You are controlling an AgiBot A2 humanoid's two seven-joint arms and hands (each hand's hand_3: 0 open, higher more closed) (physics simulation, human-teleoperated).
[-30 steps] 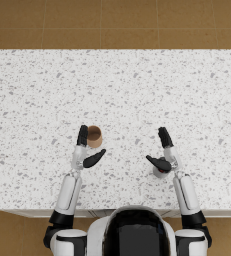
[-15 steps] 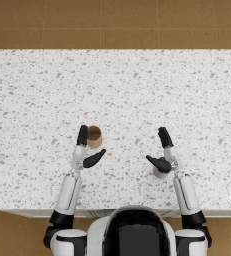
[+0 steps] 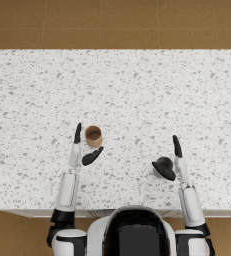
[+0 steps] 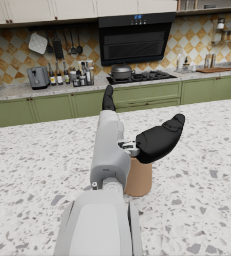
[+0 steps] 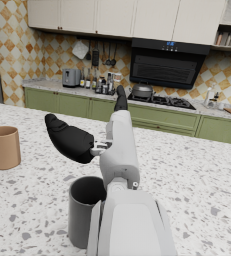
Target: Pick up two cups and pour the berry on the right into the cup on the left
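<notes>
A speckled white terrazzo counter (image 3: 137, 90) fills a kitchen with green cabinets (image 4: 137, 97) behind. 2 cups stand upright, mouths up: a tan cup (image 3: 93, 136) left of centre and a dark grey cup (image 5: 85, 210) to the right. The left hand (image 3: 82, 150) is spread wide just beside the tan cup, holding nothing; the right hand (image 3: 171, 161) is spread wide beside the grey cup.

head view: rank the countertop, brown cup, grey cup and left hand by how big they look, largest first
1. Countertop, spanning the frame.
2. Left hand, longer than either cup.
3. Brown cup and grey cup: about alike; the right hand partly covers the grey one, so no ranking between them.
</notes>
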